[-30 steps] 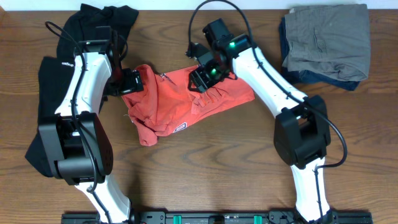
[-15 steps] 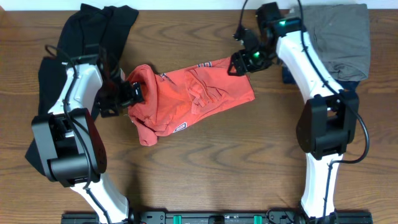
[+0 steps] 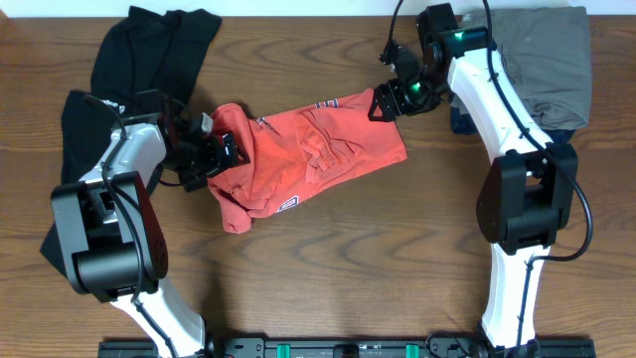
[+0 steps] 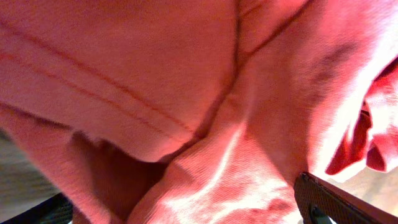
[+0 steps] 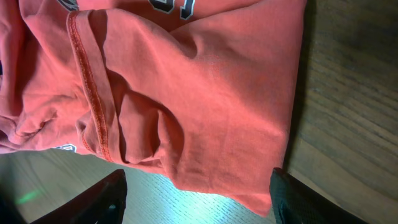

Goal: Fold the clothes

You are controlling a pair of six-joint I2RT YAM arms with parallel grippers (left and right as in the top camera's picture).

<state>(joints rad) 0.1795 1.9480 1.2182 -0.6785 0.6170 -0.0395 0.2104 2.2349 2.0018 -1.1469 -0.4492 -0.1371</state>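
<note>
Claws (image 3: 221, 151) (image 3: 383, 102), two, flank one coral-red T-shirt (image 3: 298, 164).

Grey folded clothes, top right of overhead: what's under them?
A dark blue garment lies under the grey clothes, showing along their lower edge. How far it runs beneath is covered, as is anything else between it and the table.
</note>
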